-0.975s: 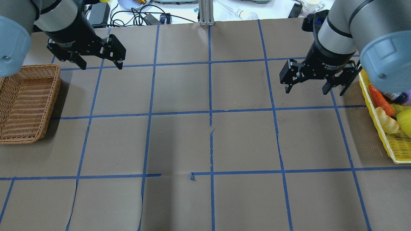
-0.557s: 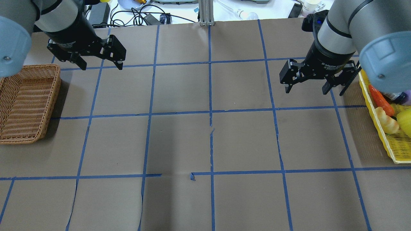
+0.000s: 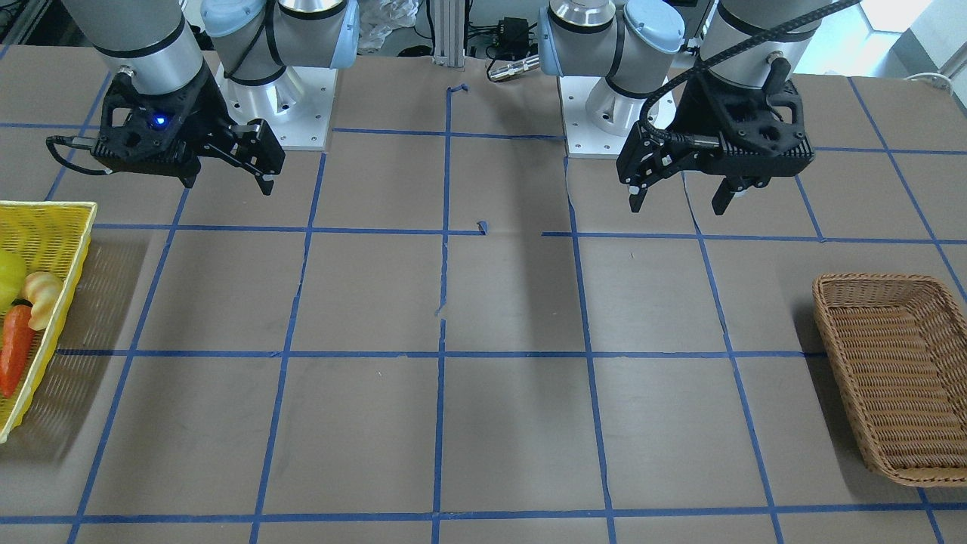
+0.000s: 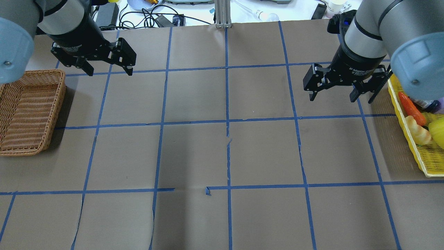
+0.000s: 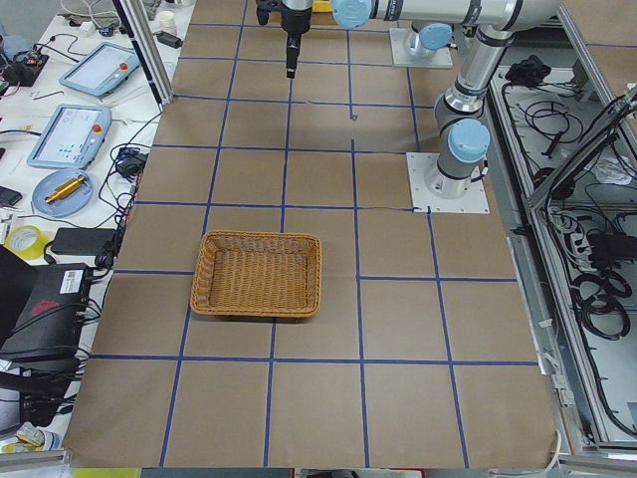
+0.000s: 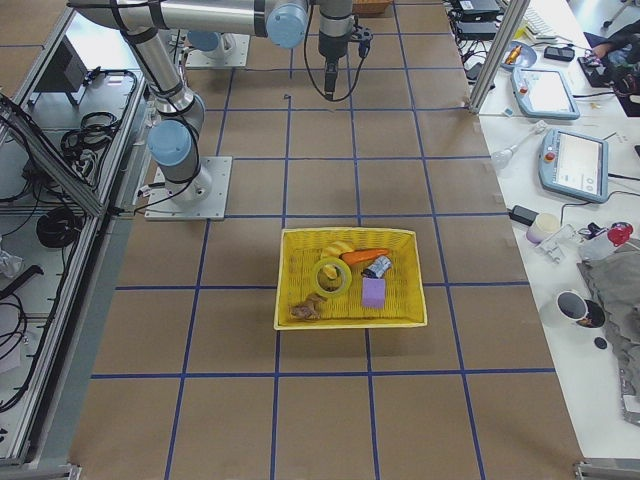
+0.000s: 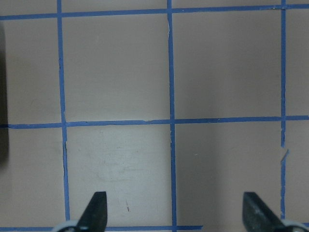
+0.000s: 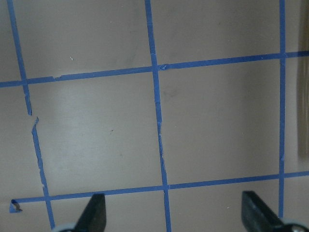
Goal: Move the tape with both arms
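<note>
The left gripper point(image 4: 111, 73) hasn't budged, and the right gripper point(image 4: 331, 99) is hovering still near the yellow basket point(image 6: 350, 323) holding the tape point(image 6: 319, 277), fingers on both spread, pickup seemingly beginning.

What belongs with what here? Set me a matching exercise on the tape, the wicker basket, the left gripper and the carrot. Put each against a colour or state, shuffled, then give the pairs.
Column one:
1. tape
2. wicker basket
3. left gripper
4. carrot

Column two:
A. empty
B. jaws open, above the bare table
C. orange
D. a ring lying in the yellow basket

Pairs: 1-D, 2-A, 3-B, 4-C.
</note>
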Motion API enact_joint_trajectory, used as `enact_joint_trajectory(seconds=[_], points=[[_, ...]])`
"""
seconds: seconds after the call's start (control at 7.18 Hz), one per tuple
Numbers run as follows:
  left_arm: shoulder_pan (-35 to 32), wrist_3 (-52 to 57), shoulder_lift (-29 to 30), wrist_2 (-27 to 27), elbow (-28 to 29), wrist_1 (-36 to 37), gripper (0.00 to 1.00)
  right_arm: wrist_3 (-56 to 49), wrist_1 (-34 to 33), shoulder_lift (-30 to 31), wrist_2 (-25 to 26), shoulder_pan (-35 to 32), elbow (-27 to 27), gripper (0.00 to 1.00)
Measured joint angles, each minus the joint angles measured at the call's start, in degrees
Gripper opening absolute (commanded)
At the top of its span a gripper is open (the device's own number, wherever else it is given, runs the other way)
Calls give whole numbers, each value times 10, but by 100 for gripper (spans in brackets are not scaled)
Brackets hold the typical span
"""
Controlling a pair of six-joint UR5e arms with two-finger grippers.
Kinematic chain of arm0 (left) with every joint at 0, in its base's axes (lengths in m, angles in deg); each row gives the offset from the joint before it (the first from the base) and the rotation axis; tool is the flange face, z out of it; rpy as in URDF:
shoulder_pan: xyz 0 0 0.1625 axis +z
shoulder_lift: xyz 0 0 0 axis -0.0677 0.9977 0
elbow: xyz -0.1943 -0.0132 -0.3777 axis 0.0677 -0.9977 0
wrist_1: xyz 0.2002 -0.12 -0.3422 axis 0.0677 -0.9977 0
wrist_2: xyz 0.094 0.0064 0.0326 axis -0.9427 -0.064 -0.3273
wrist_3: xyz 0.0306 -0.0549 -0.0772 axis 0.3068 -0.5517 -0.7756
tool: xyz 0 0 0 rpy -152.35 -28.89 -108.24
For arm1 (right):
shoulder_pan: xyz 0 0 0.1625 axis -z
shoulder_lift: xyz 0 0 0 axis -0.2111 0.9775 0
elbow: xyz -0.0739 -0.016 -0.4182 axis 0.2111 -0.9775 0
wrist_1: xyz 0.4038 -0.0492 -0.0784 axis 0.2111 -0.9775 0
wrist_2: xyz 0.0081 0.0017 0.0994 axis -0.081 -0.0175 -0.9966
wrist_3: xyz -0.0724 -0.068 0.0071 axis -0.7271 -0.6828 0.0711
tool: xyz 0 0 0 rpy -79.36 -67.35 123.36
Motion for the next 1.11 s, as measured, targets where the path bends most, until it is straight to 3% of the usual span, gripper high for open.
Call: enact_joint_trajectory(seconds=[1.11], points=[[0, 0, 0, 1, 1, 0, 100, -3, -3, -3, 7, 3, 4, 100]])
